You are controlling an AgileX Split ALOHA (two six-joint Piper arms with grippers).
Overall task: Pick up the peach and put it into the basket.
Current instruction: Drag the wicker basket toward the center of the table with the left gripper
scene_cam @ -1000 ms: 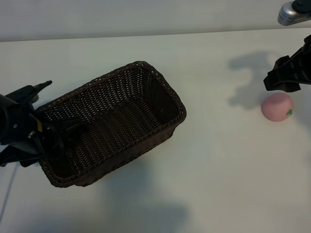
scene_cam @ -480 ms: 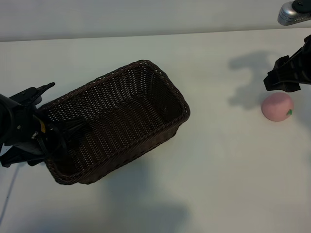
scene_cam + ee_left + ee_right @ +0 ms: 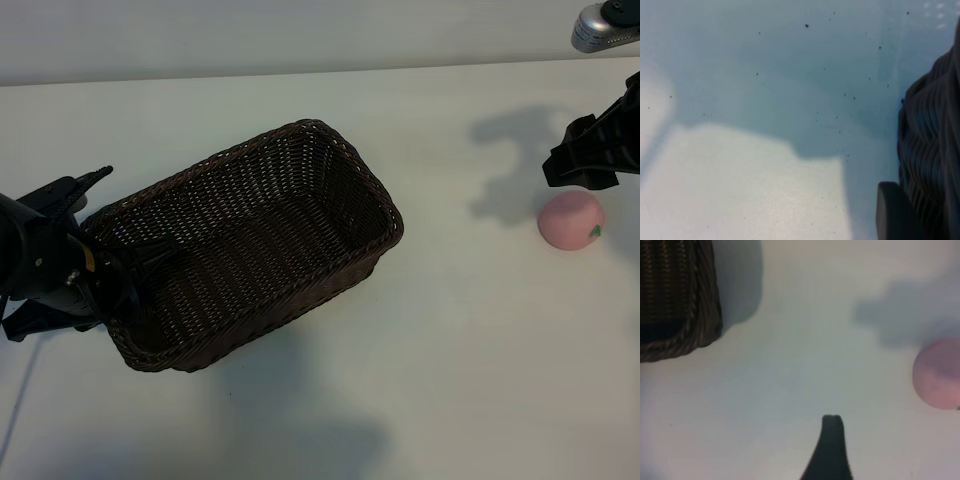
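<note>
Exterior: one peach (image 3: 571,220) on counter (image 3: 450,350) just beside right gripper (image 3: 590,160), fingers open, empty; nothing picked yet, whole job left. One basket (image 3: 250,245), well apart, empty

Left wrist: left gripper (image 3: 105,285) fingers gripping basket wall

Right wrist: peach near finger, not touching

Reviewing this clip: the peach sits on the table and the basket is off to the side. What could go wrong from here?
The peach lies on the table beside the open right gripper, not between its fingers; being round, it may roll off if nudged. The left gripper is at the basket rim, so a pull could tilt or drag it farther away.
</note>
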